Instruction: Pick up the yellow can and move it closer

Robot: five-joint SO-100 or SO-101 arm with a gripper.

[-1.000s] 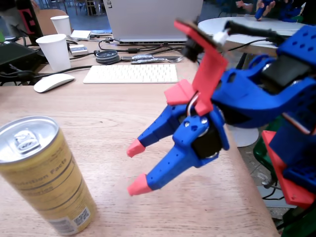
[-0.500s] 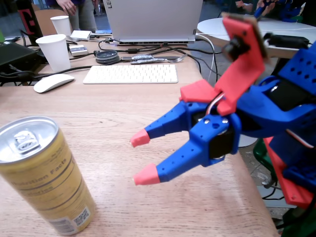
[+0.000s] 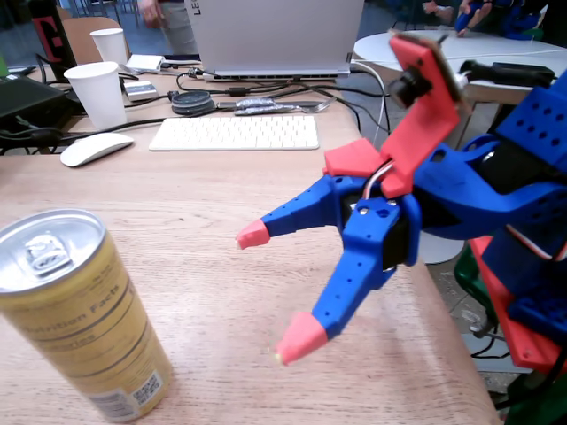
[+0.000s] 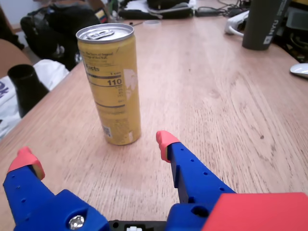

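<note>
Mustard-yellow tall slim drink can (image 4: 112,85) stands upright on the pale wooden table (image 4: 216,96), just beyond the blue two-finger gripper with coral tips (image 4: 96,151), whose jaws are spread wide, holding nothing.

yellow can (image 4: 113,86): "110" in dark print on nutrition panel, wrist view; lettering above partly cut, ends "...ts". fixed view: side text reads approx "nutrition facts", faint; barcode patch near base, digits too small. grey upright object (image 4: 263,21), top right of wrist view: white vertical letters "nyu". laptop lid (image 3: 275,31), fixed view: logo at top edge cut off, unreadable.
</note>
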